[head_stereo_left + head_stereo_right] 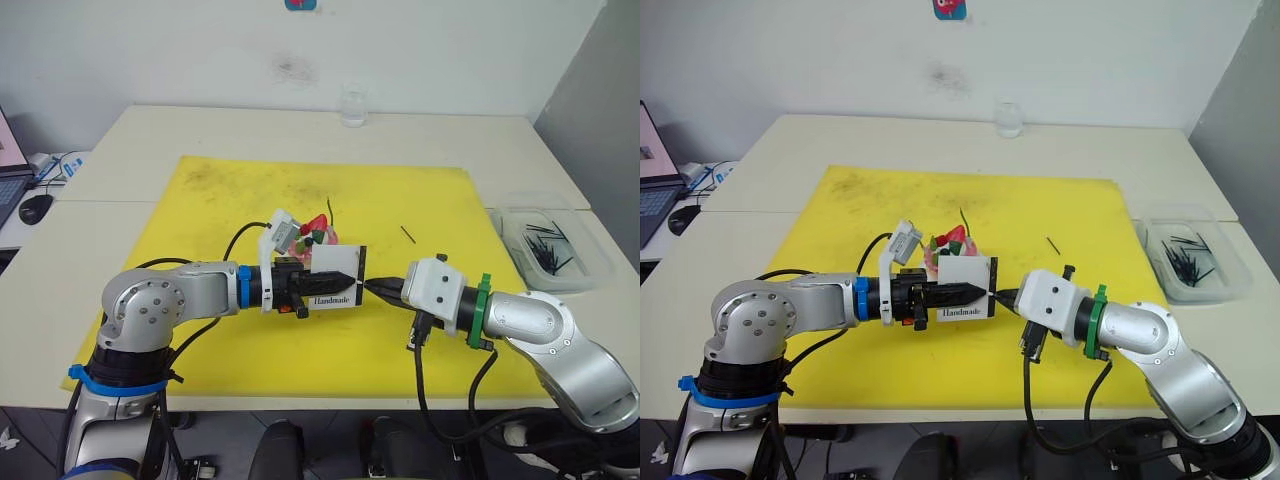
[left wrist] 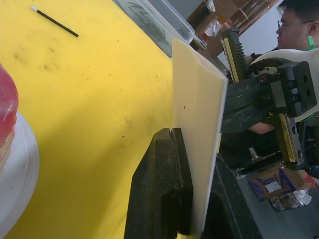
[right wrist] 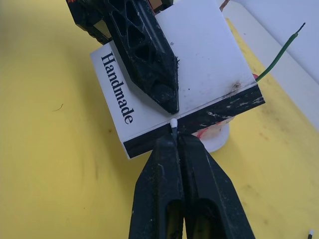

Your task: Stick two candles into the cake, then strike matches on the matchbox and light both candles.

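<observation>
1. I am holding the matchbox [image 1: 336,280] upright in my left jaws [image 1: 340,277], clamped across its flat white faces, just in front of the cake [image 1: 318,236] above the yellow mat [image 1: 420,330]; my right jaws [image 3: 175,142] are pressed together on a match [image 3: 173,124] whose pale head is sitting against the black striking strip [image 3: 209,119].

2. To strike well, I judge I should be keeping the head flat against the strip and dragging it along the strip's length in one quick, firm stroke; the left grip needs to be staying rigid so the box is not twisting away.

3. I am gripping the match close to its head, which is helping against snapping; it also leaves little room between a flame and my fingertips.

4. The box looks like thin, stiff card, smooth, with "Handmade" lettering; the strip is looking rough and already scuffed with pale marks.

5. The match is a thin dark stick with a small white bulb tip; a second match [image 2: 54,21] is lying on the mat, and more dark sticks are sitting in a clear plastic tray [image 1: 590,245] on the table [image 1: 450,135].

6. One slim green candle [image 3: 281,50] is rising behind the box; the second I cannot make out.
</observation>
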Robot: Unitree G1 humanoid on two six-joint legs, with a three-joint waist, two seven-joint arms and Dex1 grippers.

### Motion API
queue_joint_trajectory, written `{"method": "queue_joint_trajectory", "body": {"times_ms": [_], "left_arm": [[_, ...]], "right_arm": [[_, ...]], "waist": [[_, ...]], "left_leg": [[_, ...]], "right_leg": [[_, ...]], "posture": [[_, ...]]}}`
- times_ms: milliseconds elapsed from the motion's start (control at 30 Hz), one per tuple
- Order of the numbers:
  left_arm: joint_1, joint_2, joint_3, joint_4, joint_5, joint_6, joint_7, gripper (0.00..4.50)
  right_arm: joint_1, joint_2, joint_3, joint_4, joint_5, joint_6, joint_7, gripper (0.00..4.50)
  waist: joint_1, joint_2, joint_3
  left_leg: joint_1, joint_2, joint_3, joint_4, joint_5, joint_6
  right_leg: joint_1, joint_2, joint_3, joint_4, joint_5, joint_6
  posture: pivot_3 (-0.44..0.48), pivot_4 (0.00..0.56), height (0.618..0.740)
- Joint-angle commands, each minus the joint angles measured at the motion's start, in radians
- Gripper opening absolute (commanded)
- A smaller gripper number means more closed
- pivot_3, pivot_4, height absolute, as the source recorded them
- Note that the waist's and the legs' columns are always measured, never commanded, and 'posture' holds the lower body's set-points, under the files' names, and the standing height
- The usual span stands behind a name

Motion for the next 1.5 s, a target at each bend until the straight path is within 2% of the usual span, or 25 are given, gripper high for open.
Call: {"method": "queue_joint_trajectory", "body": {"times_ms": [33, 567, 900, 1067, 1233, 1367, 1500], "left_arm": [[-0.003, 0.001, 0.021, -0.034, -0.018, -0.002, -0.008, 0.00], [-0.010, 0.011, 0.022, -0.034, -0.027, 0.003, -0.027, 0.00], [0.004, 0.020, 0.019, -0.054, -0.042, 0.010, -0.040, 0.00], [0.023, 0.028, 0.008, -0.073, -0.043, 0.018, -0.044, 0.00], [0.089, 0.081, 0.041, -0.104, -0.043, 0.033, -0.043, 0.00], [0.112, 0.116, 0.055, -0.110, -0.033, 0.025, -0.050, 0.00], [0.101, 0.113, 0.055, -0.099, -0.026, 0.010, -0.045, 0.00]], "right_arm": [[-0.003, -0.001, -0.005, 0.014, -0.026, -0.037, 0.000, 0.02], [-0.008, -0.004, 0.024, 0.070, -0.071, -0.088, 0.026, 0.02], [-0.025, 0.022, 0.032, 0.071, -0.079, -0.052, 0.011, 0.02], [-0.055, 0.090, -0.017, 0.067, -0.089, -0.007, -0.066, 0.02], [-0.092, 0.103, -0.178, 0.020, -0.063, 0.108, -0.134, 0.02], [-0.097, 0.106, -0.193, -0.021, -0.038, 0.174, -0.136, 0.02], [-0.107, 0.110, -0.180, -0.036, -0.024, 0.208, -0.139, 0.02]], "waist": [[0.000, 0.000, 0.000], [0.001, 0.000, 0.000], [0.001, 0.000, 0.000], [0.000, 0.000, 0.000], [0.001, 0.000, 0.000], [0.005, 0.000, 0.000], [0.006, 0.000, 0.000]], "left_leg": [[0.000, 0.000, 0.000, 0.000, 0.000, 0.000], [0.000, 0.000, 0.000, 0.000, 0.000, 0.000], [0.000, 0.000, 0.000, 0.000, 0.000, 0.000], [0.000, 0.001, 0.000, 0.000, 0.000, 0.000], [0.000, 0.000, 0.000, 0.000, 0.000, 0.000], [0.000, 0.000, 0.000, 0.000, 0.000, 0.000], [0.000, 0.000, 0.000, 0.000, 0.000, 0.000]], "right_leg": [[0.000, 0.000, 0.000, 0.000, 0.000, 0.000], [0.000, 0.000, 0.000, 0.000, 0.000, 0.000], [0.000, 0.000, 0.000, 0.000, 0.000, 0.000], [0.000, 0.000, 0.000, 0.000, 0.000, 0.000], [0.000, -0.002, 0.001, 0.001, 0.000, 0.000], [0.000, -0.004, 0.000, 0.000, 0.000, 0.000], [0.000, -0.003, -0.001, 0.001, 0.000, 0.000]], "posture": [[0.000, 0.150, 0.740], [0.000, 0.150, 0.740], [0.000, 0.150, 0.740], [0.000, 0.150, 0.740], [0.000, 0.150, 0.740], [0.000, 0.150, 0.740], [0.000, 0.150, 0.740]]}}
